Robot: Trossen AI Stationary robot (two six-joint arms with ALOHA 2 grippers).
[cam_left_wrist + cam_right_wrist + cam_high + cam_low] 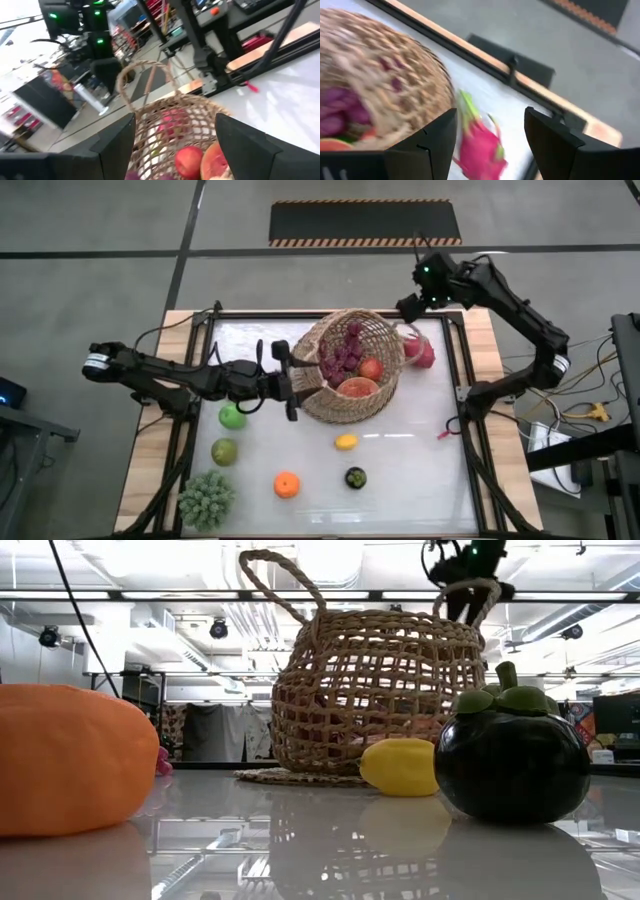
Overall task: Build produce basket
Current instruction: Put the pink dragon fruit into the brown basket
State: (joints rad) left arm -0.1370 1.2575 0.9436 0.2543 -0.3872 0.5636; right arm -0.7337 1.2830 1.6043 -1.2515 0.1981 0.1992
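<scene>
Fingers point(115, 150) spread on left gripper point(291, 385), above left side of basket point(350, 365) at mid-table; right gripper point(409, 308) likewise released, near dragon fruit point(420, 352) beside basket. Filling under way; next probably called for closing on dragon fruit. Counted: one basket; produce, at least three inside, seven loose.

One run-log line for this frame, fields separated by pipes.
basket: upright, grapes and apple inside | left gripper: open, above basket | right gripper: open, above dragon fruit | lemon, orange: on table
</scene>
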